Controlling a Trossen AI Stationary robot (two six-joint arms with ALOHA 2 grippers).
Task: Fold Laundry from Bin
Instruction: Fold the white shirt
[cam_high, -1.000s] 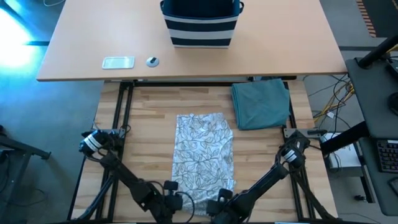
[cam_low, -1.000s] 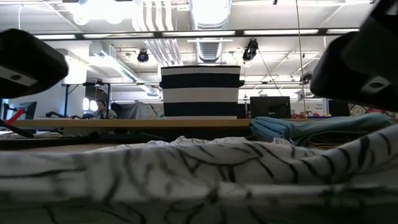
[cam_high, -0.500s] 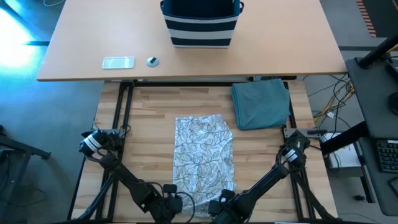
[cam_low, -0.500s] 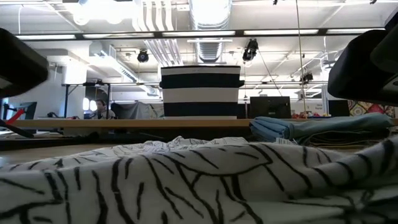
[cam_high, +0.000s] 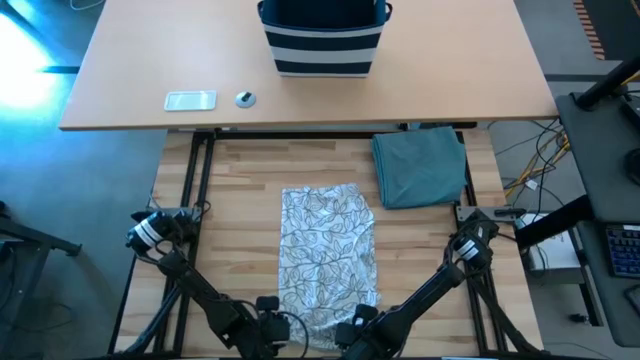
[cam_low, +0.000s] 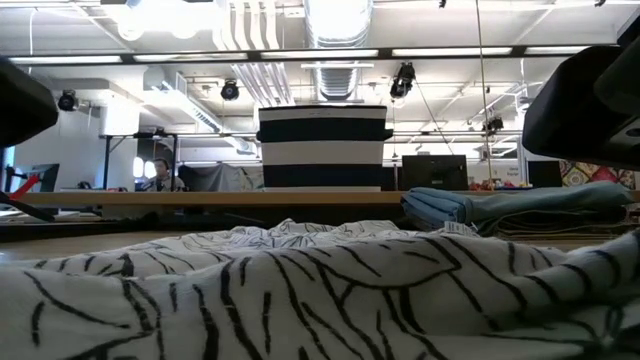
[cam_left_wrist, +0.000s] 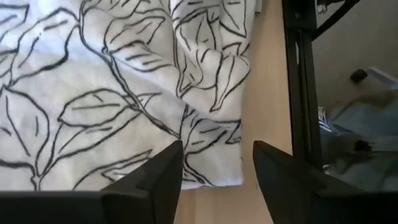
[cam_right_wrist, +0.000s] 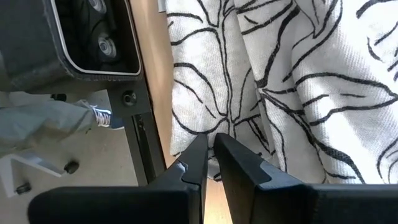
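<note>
Laundry: grey-white leaf-print cloth (cam_high: 328, 250) lies flat mid-table | teal cloth (cam_high: 420, 165) folded beside its far right corner | bin (cam_high: 322, 38) on far desk (well apart) | left gripper (cam_left_wrist: 214, 163) fingers spread at cloth's near edge | right gripper (cam_right_wrist: 210, 155) fingers nearly pressed together there.

Leaf-print garment (cam_high: 328, 250) lies flat and lengthwise mid table (cam_high: 240, 200). Folded teal garment (cam_high: 420, 165) sits just beside its far right corner, apart. Striped bin (cam_high: 322, 40) on the far tan table (cam_high: 130, 60), next to a small flat device (cam_high: 190, 100) and a round item (cam_high: 245, 98). Left claw (cam_high: 268, 322) and right claw (cam_high: 352, 326) are at the garment's near edge.
</note>
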